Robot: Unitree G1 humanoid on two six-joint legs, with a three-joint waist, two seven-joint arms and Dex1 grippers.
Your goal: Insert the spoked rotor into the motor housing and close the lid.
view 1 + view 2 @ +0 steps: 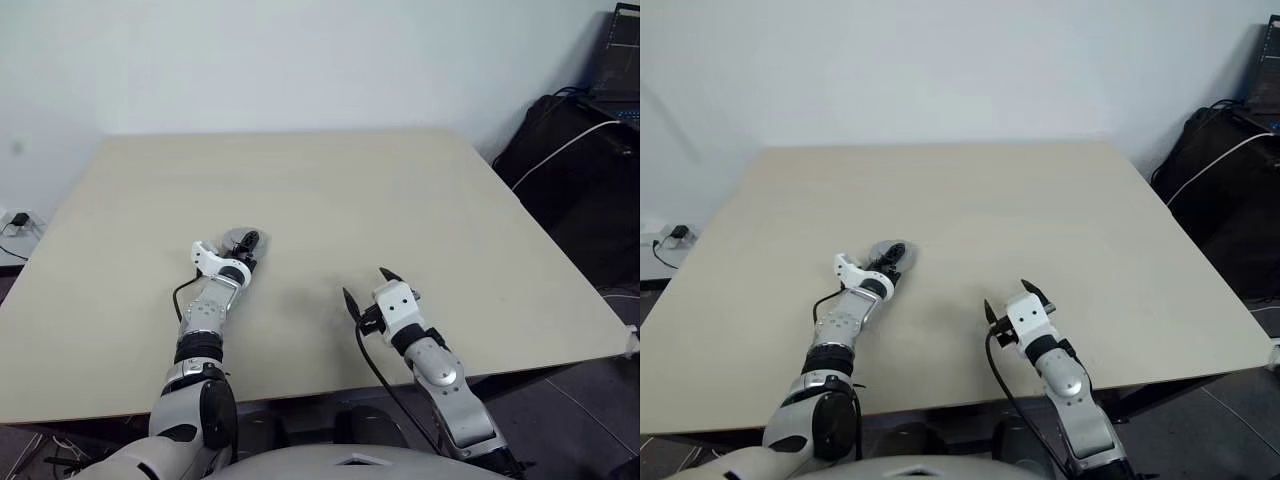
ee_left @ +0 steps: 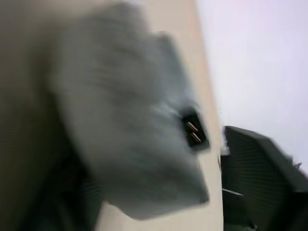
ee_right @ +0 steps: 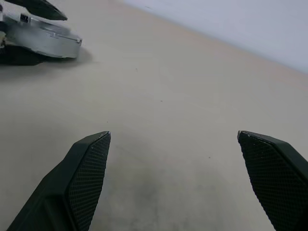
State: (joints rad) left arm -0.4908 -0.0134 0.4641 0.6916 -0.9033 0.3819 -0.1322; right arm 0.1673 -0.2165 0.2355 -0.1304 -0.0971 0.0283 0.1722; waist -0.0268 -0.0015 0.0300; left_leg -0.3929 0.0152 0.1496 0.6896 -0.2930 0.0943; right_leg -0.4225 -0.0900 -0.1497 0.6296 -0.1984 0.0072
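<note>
- Your left gripper (image 1: 245, 243) is in the left centre of the head view, reaching over a round silver-grey assembly (image 1: 240, 240) that lies on the table (image 1: 400, 200).
- In the right wrist view, the same assembly (image 3: 43, 41) sits in the upper left corner: a flat silver disc, which I judge to be the lid resting on the motor housing.
- The spoked rotor and the copper windings cannot be seen, so I judge, with some doubt, that the rotor is already inside and the lid step is in hand.
- The left jaws are apart, not clamped on the disc; 1 black finger (image 3: 41, 8) lies over its top.
- Your right gripper (image 1: 366, 287) is at the lower centre, well apart from the assembly, with its 2 fingers (image 3: 82, 180) spread wide above bare table, holding nothing.
- For the next move, you should check that the lid sits flat and fully seated; press it evenly if it is tilted.
- The left wrist view is strongly blurred: a large grey mass (image 2: 130, 120) with a small dark connector (image 2: 194, 132).
</note>
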